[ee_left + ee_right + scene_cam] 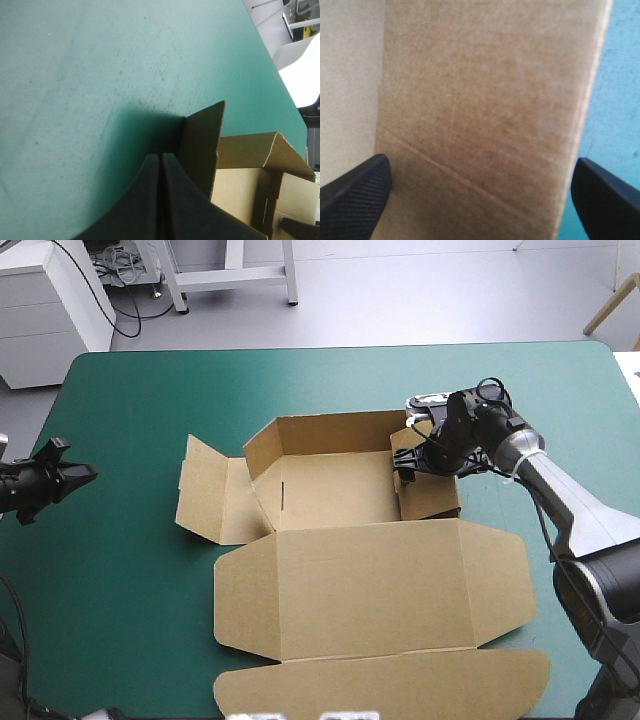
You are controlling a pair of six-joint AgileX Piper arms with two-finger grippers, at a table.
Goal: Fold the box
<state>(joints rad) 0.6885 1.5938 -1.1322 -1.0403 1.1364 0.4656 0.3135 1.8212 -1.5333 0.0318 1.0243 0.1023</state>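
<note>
Presently my right black-finned gripper [407,468] stands open astride the brown cardboard box's [330,490] right wall [435,498], likely stiff and light; left gripper [88,475] closed, empty.

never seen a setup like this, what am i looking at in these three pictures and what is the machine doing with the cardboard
This is one robot with two arms, seen by three cameras. The high view looks down on the table's teal-green cover from above and behind. The other two cameras sit on the wrists and look along each gripper. On the table lies a brown box, a cut board sheet partly folded: its far wall stands up and its lid lies flat toward the near edge. The left gripper is off to the left, its black fingers shut on nothing, with the box ahead of it. The right gripper is open at the box's right wall. In its wrist view that board fills the space between its fingers. Nothing is clamped.
</note>
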